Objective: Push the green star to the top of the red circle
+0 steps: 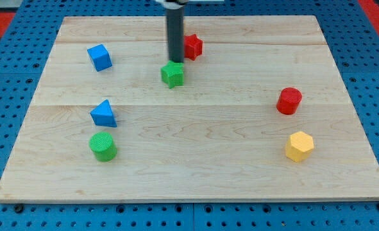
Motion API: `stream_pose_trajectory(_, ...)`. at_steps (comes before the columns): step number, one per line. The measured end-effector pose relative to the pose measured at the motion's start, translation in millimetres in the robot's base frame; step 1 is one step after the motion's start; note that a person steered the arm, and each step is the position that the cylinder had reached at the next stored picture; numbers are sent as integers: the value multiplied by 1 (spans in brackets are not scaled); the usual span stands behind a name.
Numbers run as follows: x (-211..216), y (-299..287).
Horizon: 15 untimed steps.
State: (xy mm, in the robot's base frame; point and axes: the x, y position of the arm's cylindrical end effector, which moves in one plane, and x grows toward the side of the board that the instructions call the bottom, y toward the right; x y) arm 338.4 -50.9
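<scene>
The green star (172, 74) lies on the wooden board a little left of the middle, toward the view's top. The red circle (289, 101) stands far to its right, near the board's right side and slightly lower. My tip (176, 61) is at the end of the dark rod, touching or almost touching the star's top edge, on the side toward the view's top. A second red block (193, 46), star-like in shape, sits just right of the rod and above the green star.
A blue cube (99, 57) is at the upper left. A blue triangle (104, 113) and a green circle (102, 146) are at the lower left. A yellow hexagon (299, 146) lies below the red circle. The wooden board (195, 173) rests on a blue pegboard.
</scene>
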Motion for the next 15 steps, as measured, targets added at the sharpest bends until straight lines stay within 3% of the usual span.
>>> stream_pose_trajectory(3, 52, -32)
stream_pose_trajectory(4, 53, -4)
stream_pose_trajectory(5, 34, 64)
stream_pose_trajectory(7, 80, 66)
stream_pose_trajectory(9, 52, 114)
stream_pose_trajectory(12, 39, 69)
stream_pose_trajectory(13, 13, 114)
stream_pose_trajectory(14, 6, 111)
stream_pose_trajectory(15, 20, 124)
